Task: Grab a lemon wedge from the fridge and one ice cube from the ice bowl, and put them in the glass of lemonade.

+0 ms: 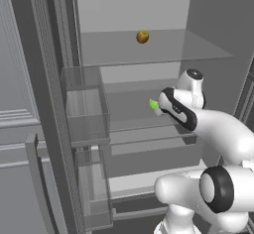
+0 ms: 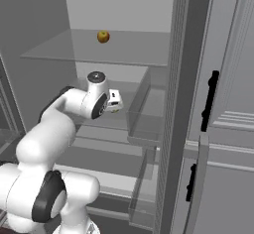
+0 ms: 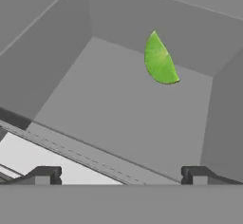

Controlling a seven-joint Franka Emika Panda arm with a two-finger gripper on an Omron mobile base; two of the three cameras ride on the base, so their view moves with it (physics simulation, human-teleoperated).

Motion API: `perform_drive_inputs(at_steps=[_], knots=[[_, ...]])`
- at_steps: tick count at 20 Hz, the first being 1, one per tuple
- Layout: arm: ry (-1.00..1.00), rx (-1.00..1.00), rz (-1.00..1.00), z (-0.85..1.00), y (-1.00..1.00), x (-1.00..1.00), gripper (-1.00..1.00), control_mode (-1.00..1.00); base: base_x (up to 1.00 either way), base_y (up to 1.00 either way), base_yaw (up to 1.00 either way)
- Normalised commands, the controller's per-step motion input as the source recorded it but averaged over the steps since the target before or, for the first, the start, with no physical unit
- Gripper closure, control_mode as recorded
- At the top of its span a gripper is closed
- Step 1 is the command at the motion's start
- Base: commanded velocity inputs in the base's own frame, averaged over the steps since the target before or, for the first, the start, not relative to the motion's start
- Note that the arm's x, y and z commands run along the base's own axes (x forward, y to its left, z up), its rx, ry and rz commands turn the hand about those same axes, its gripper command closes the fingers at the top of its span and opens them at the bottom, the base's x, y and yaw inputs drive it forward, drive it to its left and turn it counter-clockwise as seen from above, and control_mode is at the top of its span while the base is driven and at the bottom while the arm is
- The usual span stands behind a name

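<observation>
The gripper (image 3: pixel 118 174) is shown inside the open fridge (image 1: pixel 208 15), its jaws spread wide and empty. The lemon wedge (image 3: pixel 160 60) is seen on a middle shelf (image 3: pixel 118 109) just ahead, untouched.

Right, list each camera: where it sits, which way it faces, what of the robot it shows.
Left base view: behind the arm's left, facing into the open fridge; arm at lower right, lemon wedge beside the hand.
Right base view: behind its right, same fridge; arm at lower left.
Hand view: on the hand, facing the wedge on a shelf; open gripper at the bottom.
Both base views share the orange-brown fruit.
</observation>
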Motion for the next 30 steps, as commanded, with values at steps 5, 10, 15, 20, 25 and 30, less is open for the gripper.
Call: perform_drive_inputs(at_steps=[5, 10, 15, 20, 25, 30], knots=[[0.06, 0.00, 0.02, -0.02, 0.00, 0.32, -1.00, -1.00, 0.00, 0.00, 0.00], [0.05, 0.00, 0.02, -0.03, 0.00, 0.28, -1.00, -1.00, 0.00, 0.00, 0.00], [0.03, 0.00, 0.01, -0.21, 0.00, 0.32, -1.00, -1.00, 0.00, 0.00, 0.00], [0.00, 0.00, 0.01, -0.21, 0.00, 0.30, -1.00, -1.00, 0.00, 0.00, 0.00], [0.00, 0.00, 0.00, -0.06, 0.00, 0.33, -1.00, -1.00, 0.00, 0.00, 0.00], [0.00, 0.00, 0.00, 0.00, 0.00, 0.41, -1.00, -1.00, 0.00, 0.00, 0.00]])
